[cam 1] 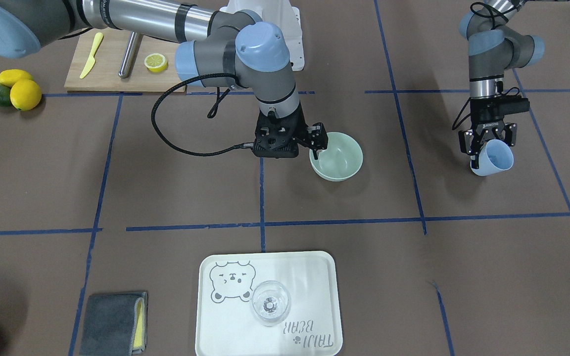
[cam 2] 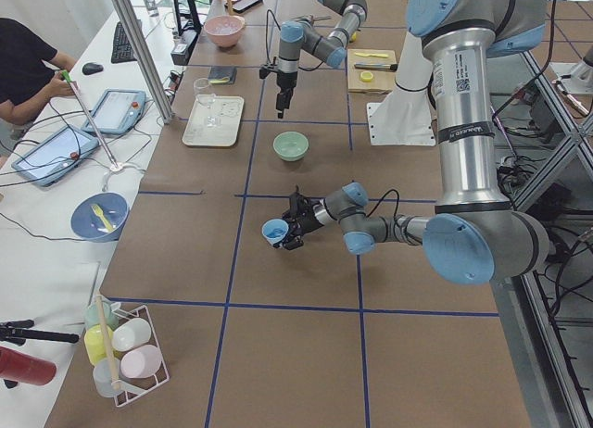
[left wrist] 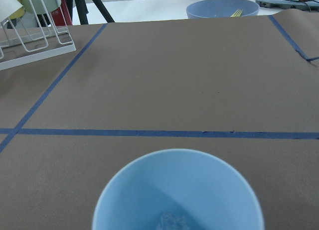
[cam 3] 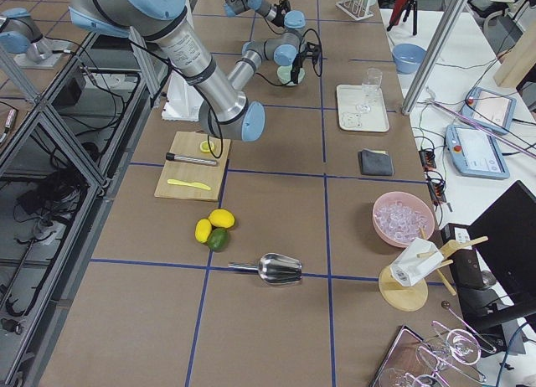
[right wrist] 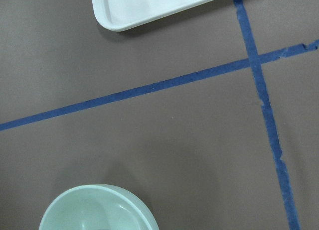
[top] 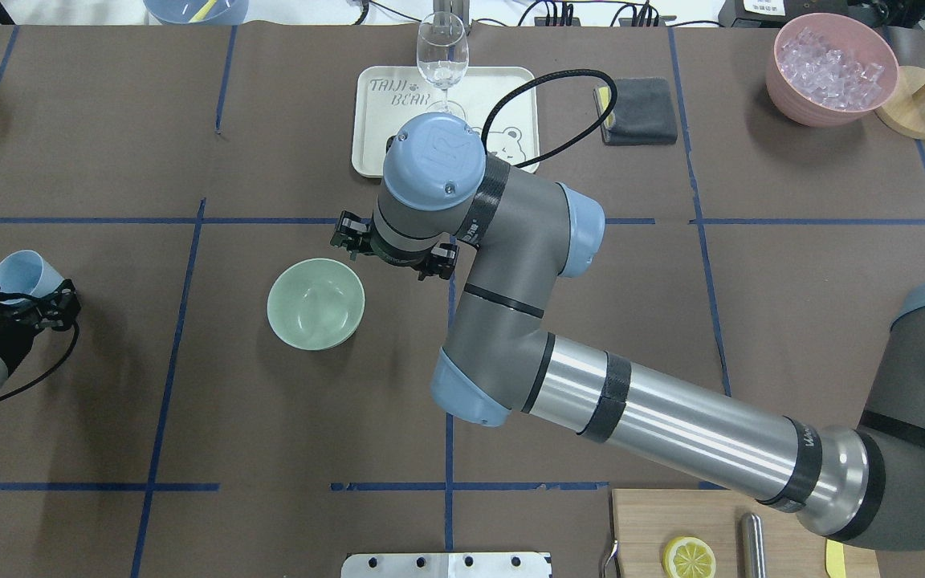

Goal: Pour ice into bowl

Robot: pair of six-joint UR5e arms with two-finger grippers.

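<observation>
My left gripper [cam 1: 488,148] is just closing on a light blue cup [cam 1: 494,158] that stands upright on the table, well to the side of the bowl. A little clear ice [left wrist: 172,222] lies at the cup's bottom in the left wrist view. The pale sage-green bowl [top: 316,303] stands empty on the table. My right gripper [cam 1: 315,143] hangs beside and a little above the bowl's rim [cam 1: 314,163]; it looks open and empty. The right wrist view shows the bowl [right wrist: 94,210] at its lower left.
A pink container [top: 830,68] heaped with ice cubes stands at the far right. A white tray [top: 382,120] with a wine glass [top: 442,60] lies beyond the bowl, next to a grey cloth [top: 637,120]. A cutting board [cam 1: 112,69], lemons [cam 1: 23,91] and a metal scoop [cam 3: 276,270] lie on my right.
</observation>
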